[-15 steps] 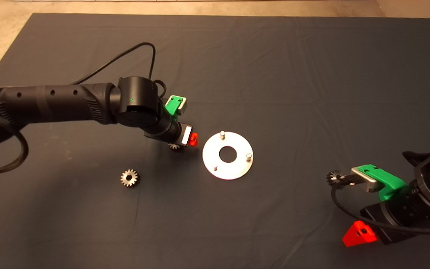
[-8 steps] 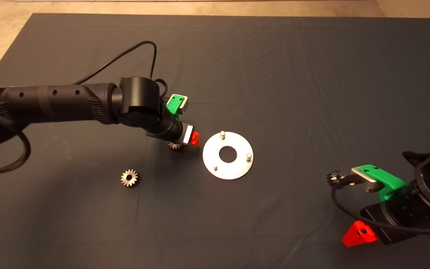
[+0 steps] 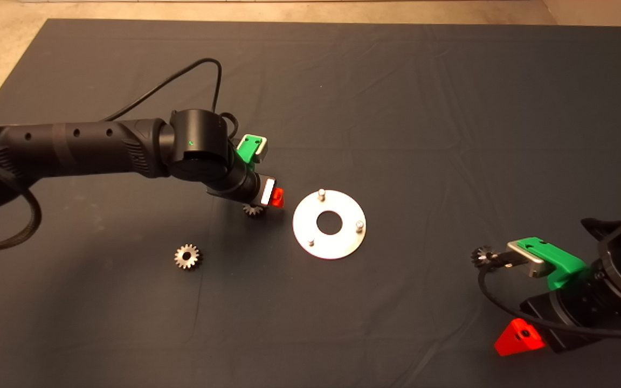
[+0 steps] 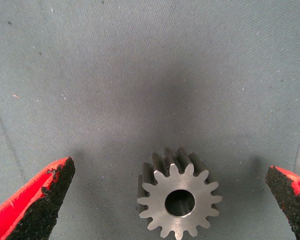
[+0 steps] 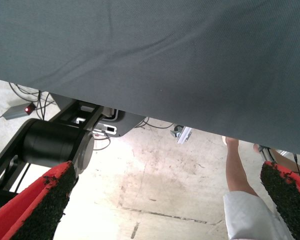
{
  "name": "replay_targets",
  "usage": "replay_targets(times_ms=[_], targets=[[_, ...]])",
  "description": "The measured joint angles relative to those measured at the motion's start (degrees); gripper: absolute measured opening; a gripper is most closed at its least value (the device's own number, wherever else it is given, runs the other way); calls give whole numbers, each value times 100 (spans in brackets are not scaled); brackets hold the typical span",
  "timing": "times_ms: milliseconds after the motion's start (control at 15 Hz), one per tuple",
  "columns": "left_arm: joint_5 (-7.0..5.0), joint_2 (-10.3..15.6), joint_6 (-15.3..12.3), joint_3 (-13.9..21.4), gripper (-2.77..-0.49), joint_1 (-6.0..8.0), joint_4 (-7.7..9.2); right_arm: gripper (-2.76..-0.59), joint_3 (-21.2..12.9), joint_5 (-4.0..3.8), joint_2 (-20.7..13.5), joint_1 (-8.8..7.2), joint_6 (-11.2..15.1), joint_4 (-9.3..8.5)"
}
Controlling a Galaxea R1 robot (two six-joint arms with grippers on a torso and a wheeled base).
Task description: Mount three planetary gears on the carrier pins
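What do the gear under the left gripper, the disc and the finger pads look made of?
Gear: apparently steel, dull grey machined face, crisp cut teeth. Disc: probably polished metal, bright mirror-like shine. Pads: black, crumbly, grainy, perhaps foam or rubber grit on red, plastic-looking fingers. Left gripper straddles the gear, open.

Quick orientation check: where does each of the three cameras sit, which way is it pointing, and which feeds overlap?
Head view: above, looking down at the mat; shows the disc, both arms, left gripper over a gear, right gripper parked at the lower right.
Left wrist view: on the left arm, facing down at that gear between open fingers.
Right wrist view: on the parked arm, facing past the mat edge to the floor and a person's leg; fingers apart.
Shared: head and left wrist both show the same gear.
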State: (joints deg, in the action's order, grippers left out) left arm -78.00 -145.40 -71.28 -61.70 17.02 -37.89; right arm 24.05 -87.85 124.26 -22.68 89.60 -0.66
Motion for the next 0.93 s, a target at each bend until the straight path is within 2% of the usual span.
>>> replay_targets(times_ms=[133,533,867,933], targets=[[5,-2,2,2,-49,-49,0,-60,0,-5,0,0,0,0],[5,5,0,2,-49,-52,-6,-60,0,-2,-1,1,0,0],[5,16,-5,2,-60,-52,-9,-60,0,-3,-2,0,0,0],[5,16,-3,2,-71,-52,-9,-60,0,-2,-2,0,0,-1]])
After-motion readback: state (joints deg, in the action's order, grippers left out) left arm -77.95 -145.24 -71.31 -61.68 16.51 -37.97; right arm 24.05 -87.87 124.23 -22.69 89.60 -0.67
